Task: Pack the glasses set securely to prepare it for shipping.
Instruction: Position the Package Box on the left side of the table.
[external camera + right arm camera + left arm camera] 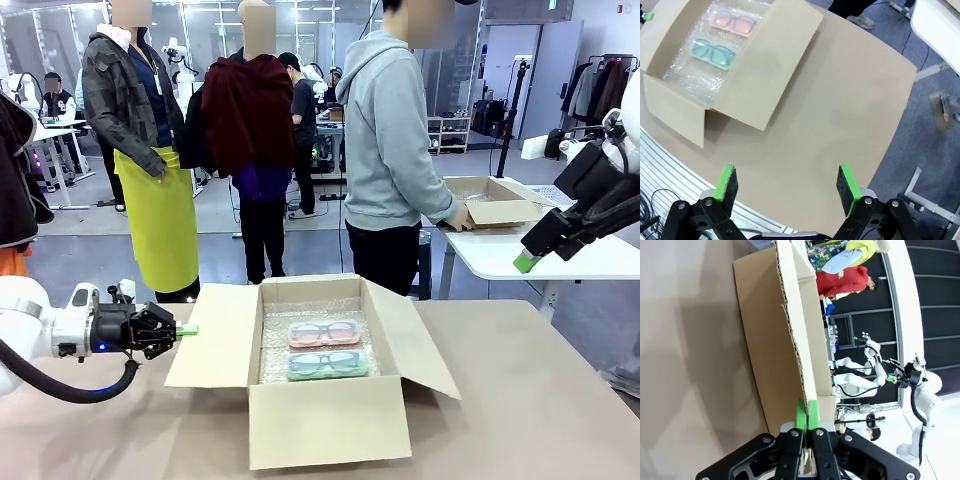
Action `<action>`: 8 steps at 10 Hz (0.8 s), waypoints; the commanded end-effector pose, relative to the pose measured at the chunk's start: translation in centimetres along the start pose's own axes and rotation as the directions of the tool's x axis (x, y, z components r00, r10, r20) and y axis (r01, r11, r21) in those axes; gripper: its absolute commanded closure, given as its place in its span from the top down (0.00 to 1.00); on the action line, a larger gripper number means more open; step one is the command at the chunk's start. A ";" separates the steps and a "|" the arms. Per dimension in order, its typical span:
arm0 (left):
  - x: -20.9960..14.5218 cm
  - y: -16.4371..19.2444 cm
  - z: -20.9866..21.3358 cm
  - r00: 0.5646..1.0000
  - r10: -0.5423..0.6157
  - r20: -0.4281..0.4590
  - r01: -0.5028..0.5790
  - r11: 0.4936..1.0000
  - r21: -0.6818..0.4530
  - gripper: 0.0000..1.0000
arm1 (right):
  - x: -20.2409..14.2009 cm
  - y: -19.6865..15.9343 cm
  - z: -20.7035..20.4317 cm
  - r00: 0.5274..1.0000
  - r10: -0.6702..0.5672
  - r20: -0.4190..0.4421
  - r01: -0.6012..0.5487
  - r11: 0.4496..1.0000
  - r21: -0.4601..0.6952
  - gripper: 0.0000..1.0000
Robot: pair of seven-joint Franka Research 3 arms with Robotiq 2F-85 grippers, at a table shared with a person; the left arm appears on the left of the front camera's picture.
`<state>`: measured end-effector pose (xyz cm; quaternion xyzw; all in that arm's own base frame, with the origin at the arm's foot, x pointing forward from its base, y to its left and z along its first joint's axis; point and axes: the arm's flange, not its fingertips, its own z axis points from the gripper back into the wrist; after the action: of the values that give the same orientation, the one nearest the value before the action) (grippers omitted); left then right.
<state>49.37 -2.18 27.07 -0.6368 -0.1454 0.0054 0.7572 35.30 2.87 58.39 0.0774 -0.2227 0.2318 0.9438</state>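
Left gripper (186, 329): pads pressed together at left flap (212, 335), box's 9 o'clock.
Advice: fold flap slowly over cases (325, 348).

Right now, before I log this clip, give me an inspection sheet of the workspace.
Surface: tan table, bare around the box.
Job's things: pink glasses case and mint glasses case lie side by side on bubble wrap inside the open cardboard box, flaps spread.
Clutter: nothing seen.
End effectors: left end effector shut, pads at the left flap's edge; right end effector open, raised off the table.
Cables: black hose under the left arm.
Surroundings: person at a white table behind.
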 end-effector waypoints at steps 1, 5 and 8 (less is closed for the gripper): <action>1.1 0.7 3.8 0.999 0.025 -0.028 -0.026 1.000 -0.006 0.02 | 0.1 0.1 0.1 1.000 -0.006 0.000 0.006 1.000 -0.010 1.00; 4.1 1.8 15.0 1.000 0.000 0.001 0.000 1.000 0.016 0.02 | 0.1 0.1 0.1 1.000 -0.006 0.000 0.006 1.000 -0.010 1.00; 6.2 2.5 23.3 1.000 0.008 -0.028 -0.008 1.000 0.002 0.02 | 0.1 0.1 0.1 1.000 -0.006 0.000 0.006 1.000 -0.010 1.00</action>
<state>49.34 20.20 29.10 -0.6160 -0.1497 0.0089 0.7733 35.30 2.84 58.40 0.0776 -0.2229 0.2315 0.9438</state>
